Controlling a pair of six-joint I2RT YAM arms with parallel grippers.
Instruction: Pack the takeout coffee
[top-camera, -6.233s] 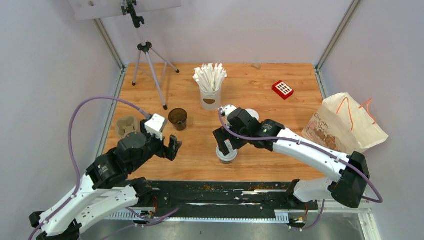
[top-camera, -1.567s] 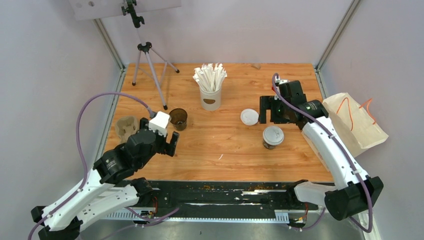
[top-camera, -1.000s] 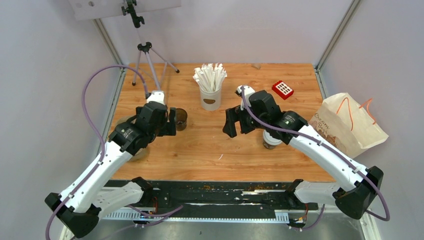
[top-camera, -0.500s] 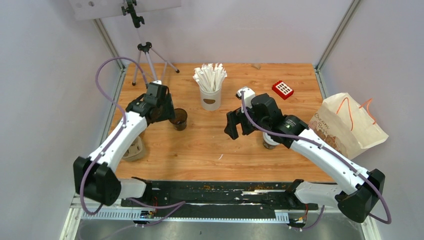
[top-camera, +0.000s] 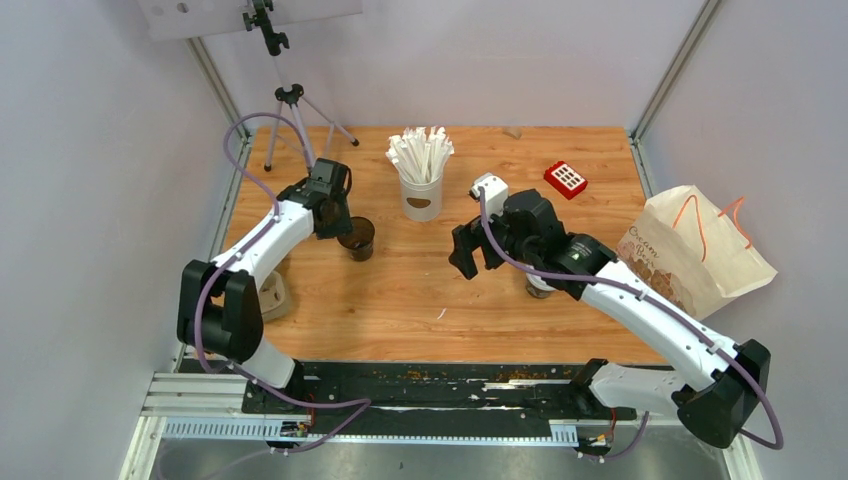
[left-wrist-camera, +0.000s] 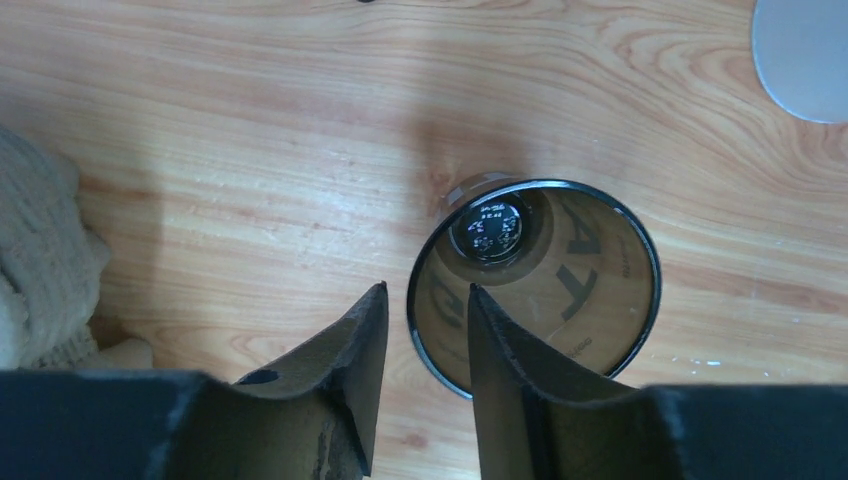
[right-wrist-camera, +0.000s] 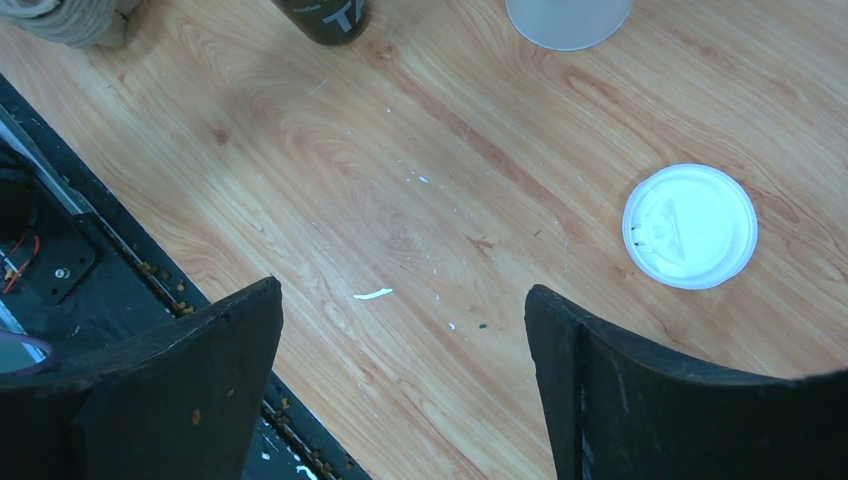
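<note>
So the left claw (left-wrist-camera: 425, 292) is down over the open brown cup (left-wrist-camera: 590, 285), which stands upright on the wooden table (top-camera: 400, 310) on the left half, near the white cup of sticks (top-camera: 422, 185) and a bit to its left. In the left wrist view the 2 fingers (left-wrist-camera: 340, 390) straddle the cup's near rim, 1 outside the wall and 1 over the inside. They're only partway spread and there's a sliver of gap on each side, so no real pinch as far as I can see. This cup has no lid, you can look right down to the bottom. The beige pulp carrier (left-wrist-camera: 40, 260) sits off to the cup's left, apart from it. The right claw (right-wrist-camera: 403, 295) hangs over bare wood near the middle of the table, spread wide with nothing between its fingers. The loose white lid (right-wrist-camera: 690, 226) lies flat on the table off to 1 side of that claw, not touching it. The 2nd cup, the lidded brown cup (top-camera: 537, 287), stands on the right half of the table, mostly tucked behind the right arm in the top view. A paper bag (top-camera: 690, 250) with orange handles lies at the table's right edge.
</note>
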